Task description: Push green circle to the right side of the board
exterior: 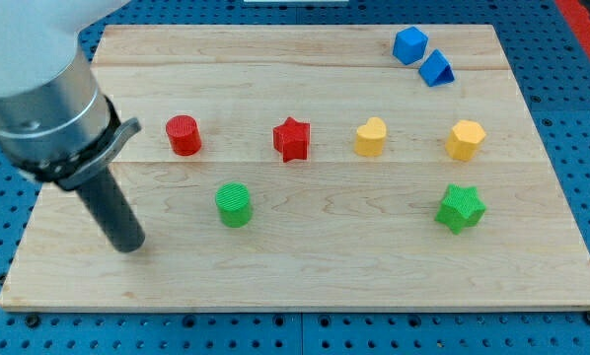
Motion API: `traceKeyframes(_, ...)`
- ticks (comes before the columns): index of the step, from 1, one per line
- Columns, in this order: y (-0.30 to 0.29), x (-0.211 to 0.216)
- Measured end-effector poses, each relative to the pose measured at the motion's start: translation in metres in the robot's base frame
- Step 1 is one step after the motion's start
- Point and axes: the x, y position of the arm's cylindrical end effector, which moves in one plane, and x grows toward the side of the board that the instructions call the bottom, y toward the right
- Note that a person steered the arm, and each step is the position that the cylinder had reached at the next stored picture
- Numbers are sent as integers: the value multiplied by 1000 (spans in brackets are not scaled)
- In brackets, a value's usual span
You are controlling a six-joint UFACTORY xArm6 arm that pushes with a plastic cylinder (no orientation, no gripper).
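Wooden board [305,276], rod upright, my tip [132,247] left of green circle [234,205], apart

No readable text, label, brand, number or sign shows on anything in this view.

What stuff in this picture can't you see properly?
- Arm, camera view: its upper part is cut off by the view's top-left corner.
- Board: the arm covers its left edge.
- My tip shows, left of the green circle, apart from it.
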Motion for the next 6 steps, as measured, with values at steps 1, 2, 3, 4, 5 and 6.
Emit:
traceKeyframes(1, 38, -19)
traceKeyframes(2, 131, -26)
traceKeyframes(3, 106, -29)
traceKeyframes(4, 93, -59)
traceKeyframes(5, 124, -67)
traceKeyframes(6, 154, -53)
